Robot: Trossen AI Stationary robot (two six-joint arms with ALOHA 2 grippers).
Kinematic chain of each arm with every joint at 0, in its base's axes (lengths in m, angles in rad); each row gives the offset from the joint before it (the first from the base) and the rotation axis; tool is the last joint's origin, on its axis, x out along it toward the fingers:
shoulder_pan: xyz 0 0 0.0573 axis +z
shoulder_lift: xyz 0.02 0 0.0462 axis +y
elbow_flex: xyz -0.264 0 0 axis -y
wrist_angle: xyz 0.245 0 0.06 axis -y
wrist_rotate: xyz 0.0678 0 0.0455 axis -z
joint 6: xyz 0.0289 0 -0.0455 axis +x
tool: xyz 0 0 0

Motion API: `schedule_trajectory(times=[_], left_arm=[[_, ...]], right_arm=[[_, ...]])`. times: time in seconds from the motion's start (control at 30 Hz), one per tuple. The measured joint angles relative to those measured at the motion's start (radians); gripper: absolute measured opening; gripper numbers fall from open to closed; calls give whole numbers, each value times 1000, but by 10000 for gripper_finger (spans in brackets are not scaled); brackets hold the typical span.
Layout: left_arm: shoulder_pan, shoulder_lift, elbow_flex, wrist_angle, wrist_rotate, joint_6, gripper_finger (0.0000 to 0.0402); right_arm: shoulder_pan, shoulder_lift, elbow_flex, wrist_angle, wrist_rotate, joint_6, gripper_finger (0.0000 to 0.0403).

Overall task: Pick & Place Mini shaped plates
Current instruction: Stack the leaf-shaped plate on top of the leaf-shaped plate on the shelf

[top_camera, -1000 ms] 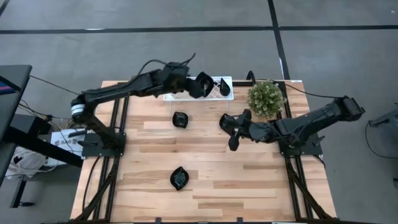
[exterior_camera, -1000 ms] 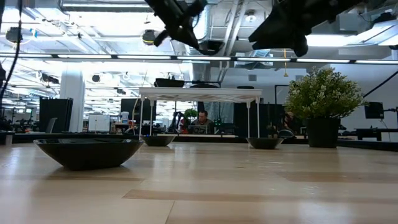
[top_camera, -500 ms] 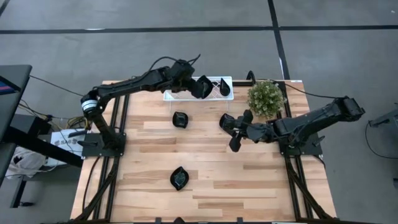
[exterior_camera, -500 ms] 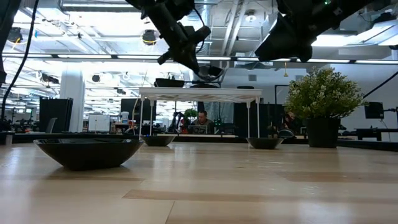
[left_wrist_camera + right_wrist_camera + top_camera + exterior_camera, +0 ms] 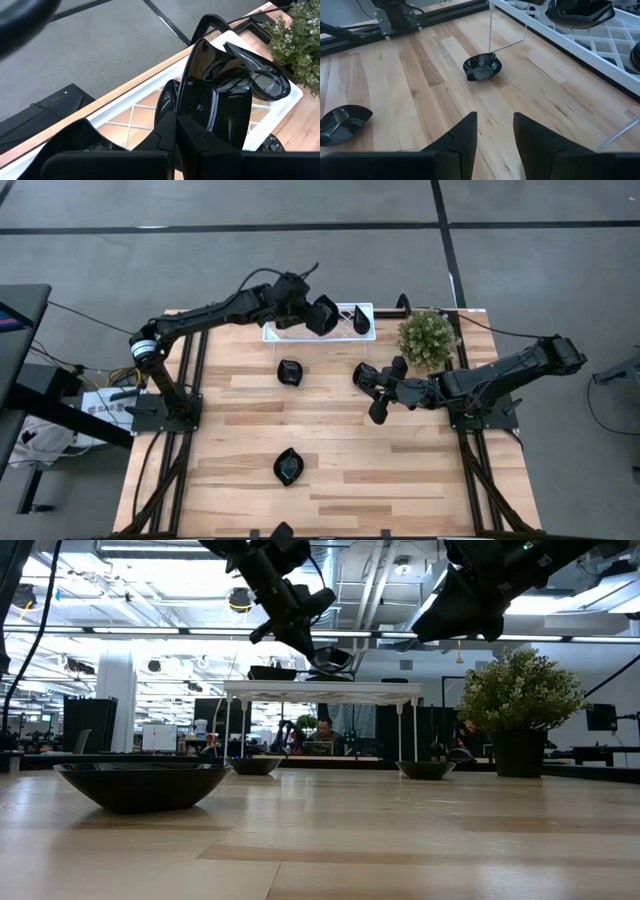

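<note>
Watch the plate point(image 5: 215, 90) in your left gripper point(image 5: 177, 125): the fingers are pinched tight on its near rim only, so the glossy dish hangs from a thin edge and, to my eye, could swivel or slip out if you swing the arm fast. It sits above the white tray point(image 5: 285, 335) at the far edge of the table, just beside another plate point(image 5: 260, 70) already lying in the tray; lowering too steeply could knock that one or catch the lattice, and letting go too high could make the dish bounce on the grid. The left arm reaches from its base at the left, stretched far and to the right, wrist above the tray with the held plate point(image 5: 322, 315) tilted nearly on edge. Your right gripper point(image 5: 378, 393) hovers above mid-table, left of the plant point(image 5: 428, 336), fingers point(image 5: 460, 137) spread apart and holding nothing; it stands close enough to the tray that the two arms could crowd each other if both move in together. Three plates wait on the wood: one point(image 5: 290, 372) near the tray, one point(image 5: 363, 373) close under the right gripper, one point(image 5: 288, 466) near the front edge.
</note>
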Motion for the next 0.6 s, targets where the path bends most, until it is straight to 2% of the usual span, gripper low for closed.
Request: schedule_trajectory(times=[0.47, 0.6], left_arm=[[4, 0, 0, 10, 36, -3, 6], [4, 0, 0, 13, 36, -5, 29]], right_arm=[[0, 0, 0, 2, 2, 0, 122], [0, 0, 0, 2, 2, 2, 122]])
